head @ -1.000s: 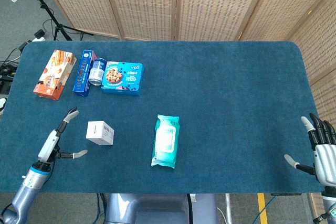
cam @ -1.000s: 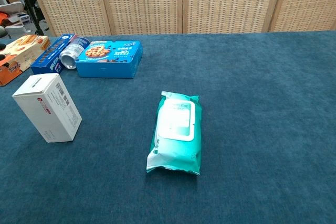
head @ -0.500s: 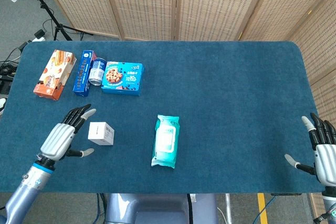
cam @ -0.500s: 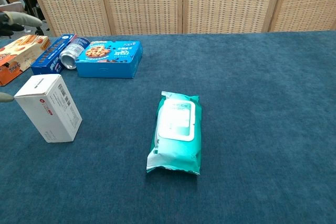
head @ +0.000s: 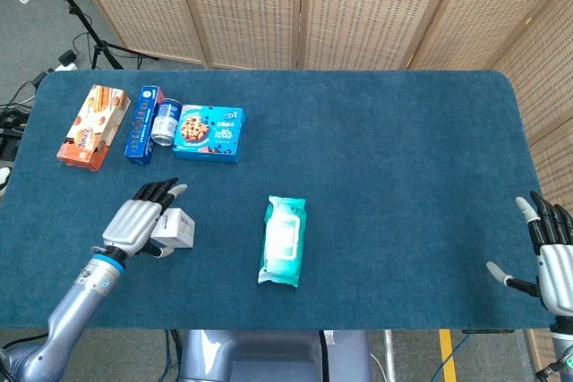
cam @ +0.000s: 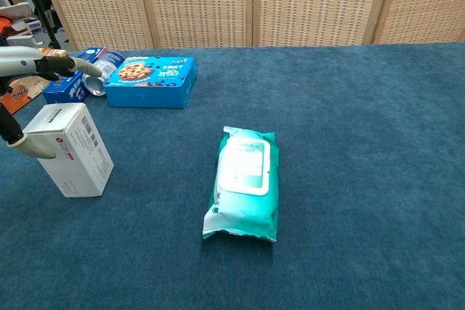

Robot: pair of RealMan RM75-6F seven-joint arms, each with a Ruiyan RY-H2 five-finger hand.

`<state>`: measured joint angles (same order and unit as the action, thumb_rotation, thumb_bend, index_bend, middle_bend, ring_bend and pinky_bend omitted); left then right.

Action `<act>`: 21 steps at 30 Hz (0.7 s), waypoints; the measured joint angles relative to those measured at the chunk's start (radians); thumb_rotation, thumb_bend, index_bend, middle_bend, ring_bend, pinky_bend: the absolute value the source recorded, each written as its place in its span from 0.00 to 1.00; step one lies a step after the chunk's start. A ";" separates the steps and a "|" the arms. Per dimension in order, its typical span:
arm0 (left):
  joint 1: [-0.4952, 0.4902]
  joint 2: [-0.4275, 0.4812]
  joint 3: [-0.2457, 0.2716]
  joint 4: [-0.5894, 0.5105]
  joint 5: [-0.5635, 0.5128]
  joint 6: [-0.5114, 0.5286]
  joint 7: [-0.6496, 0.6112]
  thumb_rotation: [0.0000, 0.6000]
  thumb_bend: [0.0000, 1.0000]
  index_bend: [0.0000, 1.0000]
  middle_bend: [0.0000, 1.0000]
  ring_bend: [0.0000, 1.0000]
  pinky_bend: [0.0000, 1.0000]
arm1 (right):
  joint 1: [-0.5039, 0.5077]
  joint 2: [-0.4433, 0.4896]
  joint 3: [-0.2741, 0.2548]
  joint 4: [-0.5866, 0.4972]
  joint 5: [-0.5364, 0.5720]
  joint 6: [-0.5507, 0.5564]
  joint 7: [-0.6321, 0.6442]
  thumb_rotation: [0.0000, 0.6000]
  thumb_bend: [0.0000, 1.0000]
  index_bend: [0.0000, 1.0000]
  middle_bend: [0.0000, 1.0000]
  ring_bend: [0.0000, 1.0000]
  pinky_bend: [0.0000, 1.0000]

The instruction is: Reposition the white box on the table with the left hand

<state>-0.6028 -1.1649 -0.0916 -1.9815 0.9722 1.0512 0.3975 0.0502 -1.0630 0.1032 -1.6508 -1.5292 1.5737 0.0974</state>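
Cupping the matte, rectangular white box (head: 176, 226); left robot hand (head: 136, 222) spread.

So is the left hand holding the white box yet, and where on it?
Cannot tell for sure. The left hand spreads over the white box with a thumb by its near end, but no closed grip shows. The right hand holds nothing.

Left hand (head: 136, 223) hides part of white box (head: 179, 226).
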 measured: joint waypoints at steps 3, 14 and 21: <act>-0.008 -0.007 0.000 0.006 -0.008 -0.002 0.011 1.00 0.04 0.07 0.13 0.08 0.20 | 0.000 0.000 0.000 0.000 0.000 -0.002 0.002 1.00 0.00 0.00 0.00 0.00 0.00; -0.027 -0.030 0.001 0.008 -0.077 0.038 0.084 1.00 0.06 0.33 0.39 0.28 0.34 | 0.002 0.002 0.000 0.002 0.000 -0.004 0.009 1.00 0.00 0.00 0.00 0.00 0.00; -0.019 -0.047 0.000 0.036 -0.048 0.058 0.058 1.00 0.07 0.47 0.47 0.33 0.38 | 0.002 0.000 0.001 0.005 0.001 -0.004 0.009 1.00 0.00 0.00 0.00 0.00 0.00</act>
<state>-0.6217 -1.2123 -0.0919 -1.9457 0.9238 1.1092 0.4553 0.0525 -1.0633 0.1042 -1.6462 -1.5281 1.5697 0.1066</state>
